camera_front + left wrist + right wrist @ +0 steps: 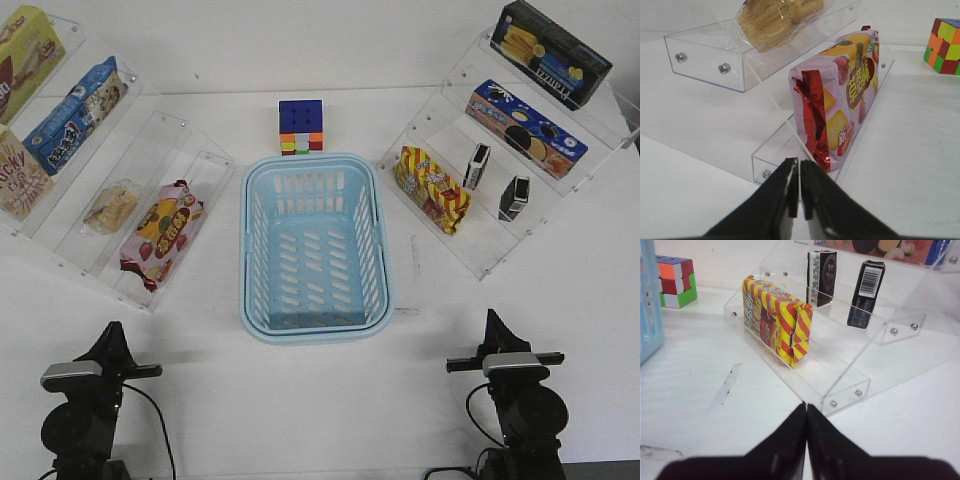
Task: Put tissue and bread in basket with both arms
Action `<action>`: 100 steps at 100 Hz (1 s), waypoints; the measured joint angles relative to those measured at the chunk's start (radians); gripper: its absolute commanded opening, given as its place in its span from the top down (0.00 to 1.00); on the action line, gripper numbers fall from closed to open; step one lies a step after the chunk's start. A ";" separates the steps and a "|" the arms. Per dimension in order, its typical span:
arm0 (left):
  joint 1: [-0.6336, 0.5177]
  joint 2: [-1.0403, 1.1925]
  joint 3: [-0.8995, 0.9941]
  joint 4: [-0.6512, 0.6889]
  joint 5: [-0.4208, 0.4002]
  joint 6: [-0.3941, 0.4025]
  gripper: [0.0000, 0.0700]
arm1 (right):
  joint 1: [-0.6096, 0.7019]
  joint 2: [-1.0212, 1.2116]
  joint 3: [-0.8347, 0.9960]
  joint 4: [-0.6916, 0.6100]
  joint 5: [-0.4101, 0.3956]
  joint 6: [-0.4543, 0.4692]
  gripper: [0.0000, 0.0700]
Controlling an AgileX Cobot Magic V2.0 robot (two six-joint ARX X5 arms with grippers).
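So here's what we've got: the light blue basket sits dead centre on the white bench with nothing in it, and a colourful puzzle cube is just beside its rim at 12 o'clock. At about 9 o'clock from the basket, on the clear stepped rack, the bread rests on the shelf one step up from the red-pink snack bag. Over at 3 o'clock, on the other rack, two tissue packs stand upright behind the yellow-and-red striped bag. Our left end effector is pinched narrow with nothing in it, facing the snack bag. Our right end effector is closed tight too, empty.
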 measured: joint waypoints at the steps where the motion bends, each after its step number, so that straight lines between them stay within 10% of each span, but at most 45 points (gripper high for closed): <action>1: 0.000 0.000 0.000 0.000 0.000 0.000 1.00 | 0.000 0.000 0.000 0.000 0.000 0.000 1.00; 100: 0.000 0.000 0.000 0.000 0.000 0.000 1.00 | 0.000 0.000 0.000 0.024 -0.005 0.105 1.00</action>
